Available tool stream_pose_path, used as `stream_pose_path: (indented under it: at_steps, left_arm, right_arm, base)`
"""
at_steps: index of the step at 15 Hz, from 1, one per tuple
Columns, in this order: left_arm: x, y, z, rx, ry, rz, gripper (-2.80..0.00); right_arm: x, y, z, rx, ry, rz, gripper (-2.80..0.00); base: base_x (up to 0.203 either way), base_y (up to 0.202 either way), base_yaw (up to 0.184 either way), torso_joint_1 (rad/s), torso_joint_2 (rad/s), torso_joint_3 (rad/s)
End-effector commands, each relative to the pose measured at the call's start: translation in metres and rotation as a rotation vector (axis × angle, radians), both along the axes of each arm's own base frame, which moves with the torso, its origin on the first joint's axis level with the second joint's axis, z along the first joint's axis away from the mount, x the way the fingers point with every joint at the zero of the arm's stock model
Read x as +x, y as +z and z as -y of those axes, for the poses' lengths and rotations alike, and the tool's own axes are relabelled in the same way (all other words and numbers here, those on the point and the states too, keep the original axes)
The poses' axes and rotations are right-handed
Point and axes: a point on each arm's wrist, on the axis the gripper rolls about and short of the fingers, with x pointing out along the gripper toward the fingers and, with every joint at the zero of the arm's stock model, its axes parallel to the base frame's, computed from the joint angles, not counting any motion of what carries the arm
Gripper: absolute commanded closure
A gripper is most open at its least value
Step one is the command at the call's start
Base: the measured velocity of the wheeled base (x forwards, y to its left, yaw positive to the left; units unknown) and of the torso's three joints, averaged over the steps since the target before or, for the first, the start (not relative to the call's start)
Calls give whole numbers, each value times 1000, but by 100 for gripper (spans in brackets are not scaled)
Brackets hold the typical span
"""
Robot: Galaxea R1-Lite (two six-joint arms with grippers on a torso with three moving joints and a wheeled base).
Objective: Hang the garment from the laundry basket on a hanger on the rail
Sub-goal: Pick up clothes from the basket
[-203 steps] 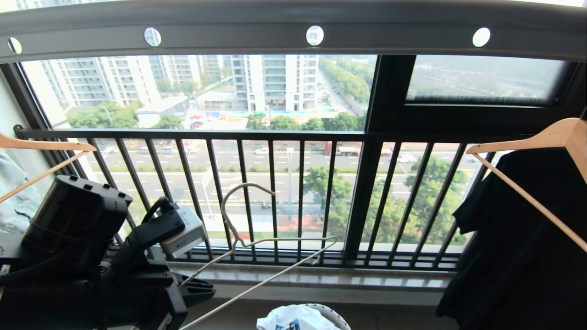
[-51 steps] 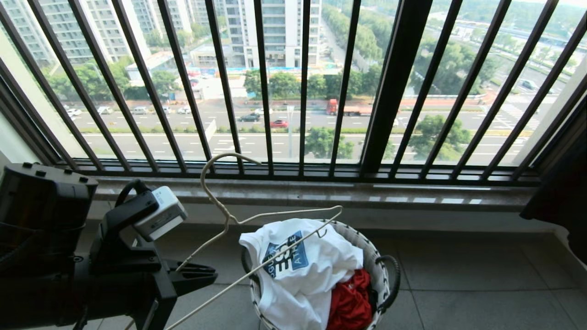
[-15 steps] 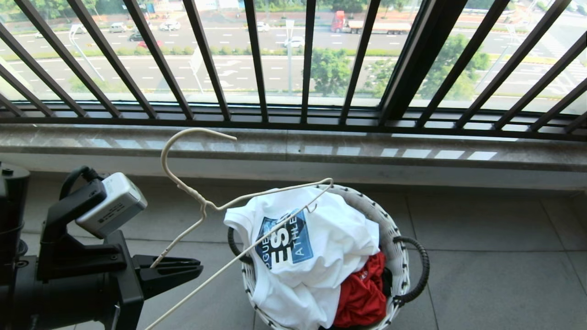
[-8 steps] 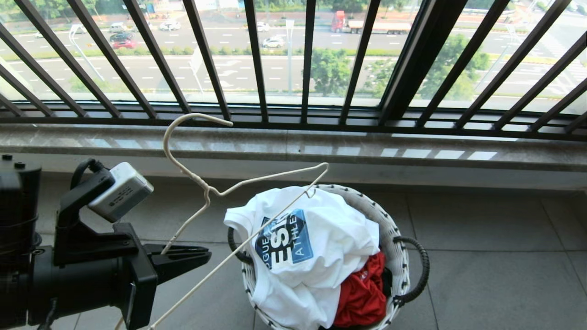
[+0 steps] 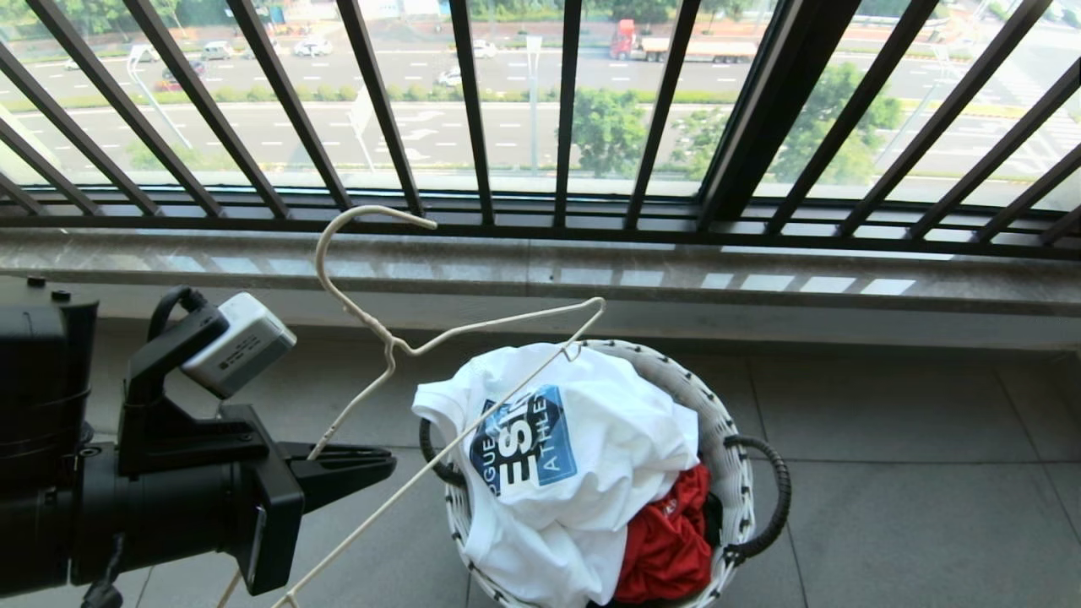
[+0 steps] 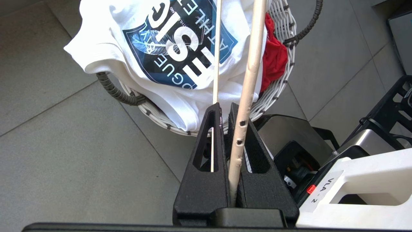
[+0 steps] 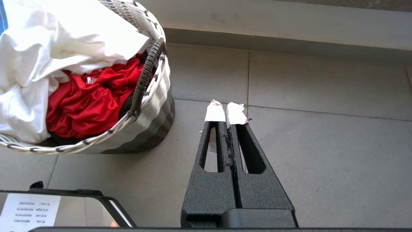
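Grey floor tiles (image 5: pixel 887 473) run up to a stone sill under a black railing (image 5: pixel 473 110) of thin bars, with a road and trees beyond the glass. From the head view, the laundry basket (image 5: pixel 743 507), round, white and woven with dark loop handles, stands on the floor near the sill. The garment (image 5: pixel 557 456), a white T-shirt with a dark blue chest print and white letters, is heaped on top and spills over the near rim; a red cloth (image 5: pixel 667 540) lies beside it in the basket. The left gripper (image 5: pixel 384 463) reaches in from the left, fingers clamped on one shoulder of the hanger (image 5: pixel 397 346), a thin cream wire one with a twisted neck, whose hook points up toward the railing and whose far shoulder tip sits over the shirt

From the left wrist view, the black fingers (image 6: pixel 206 151) are closed on the hanger's wire (image 6: pixel 248 87), which runs out across the shirt's print (image 6: pixel 180 48); the basket's rim (image 6: pixel 273 96) shows just past the fingertips

From the right wrist view, the right gripper (image 7: pixel 225 112) hangs over bare floor beside the basket (image 7: pixel 157 106), apart from it, its taped fingers pressed together on nothing
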Motion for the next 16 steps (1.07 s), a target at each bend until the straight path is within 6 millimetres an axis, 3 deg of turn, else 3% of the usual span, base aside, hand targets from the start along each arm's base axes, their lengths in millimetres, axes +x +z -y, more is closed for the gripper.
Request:
stream_pose_path:
  at_steps: [1,16]
  left_arm:
    - [2,-3,1,4,1,-15,0]
    - [1,15,0,-26,6,46,0]
  right_arm:
    - [0,0,0,0,1,-1,0]
    - [-1,1,0,-6,-3,-2,0]
  base:
    - [0,0,0,0,0,0]
    - [0,0,0,0,0,0]
